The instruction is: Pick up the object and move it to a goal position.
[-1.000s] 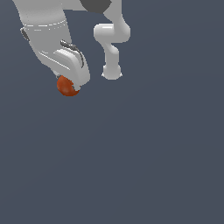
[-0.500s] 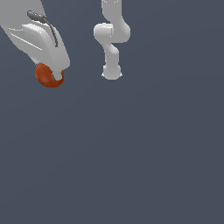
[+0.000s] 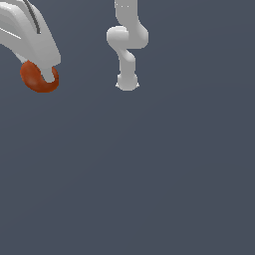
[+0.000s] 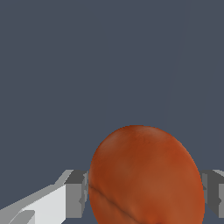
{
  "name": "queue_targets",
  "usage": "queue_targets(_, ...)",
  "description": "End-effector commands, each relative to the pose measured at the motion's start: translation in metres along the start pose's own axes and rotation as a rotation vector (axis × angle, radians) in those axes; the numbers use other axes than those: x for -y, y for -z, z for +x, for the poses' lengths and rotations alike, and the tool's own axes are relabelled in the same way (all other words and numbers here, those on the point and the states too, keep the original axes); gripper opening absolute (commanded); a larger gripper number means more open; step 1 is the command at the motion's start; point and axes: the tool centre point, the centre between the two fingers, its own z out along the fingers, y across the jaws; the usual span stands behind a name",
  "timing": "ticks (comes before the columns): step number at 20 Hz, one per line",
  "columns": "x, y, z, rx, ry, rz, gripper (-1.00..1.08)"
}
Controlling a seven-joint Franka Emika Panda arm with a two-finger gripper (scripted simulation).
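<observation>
The gripper (image 3: pixel 44 74), clamped on the orange-red ball (image 3: pixel 36 78), has carried it further toward the exterior view's left and nearer the camera. The ball rides between the fingers (image 4: pixel 75 194), so transport is under way.

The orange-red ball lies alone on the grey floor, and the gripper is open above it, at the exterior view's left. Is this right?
Not quite. The orange-red ball is not lying alone: the gripper is shut on it, a finger pressing each side, as the wrist view shows. It is indeed at the exterior view's left.
</observation>
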Motion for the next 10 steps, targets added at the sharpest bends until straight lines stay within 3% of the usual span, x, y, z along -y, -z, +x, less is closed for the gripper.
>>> queue_targets(1,-0.0010,0.0056,0.0031,-0.002,0.001,0.001,-1.00)
queue_targets(10,-0.0026,0.0109,0.0076,-0.002,0.000,0.001,-1.00)
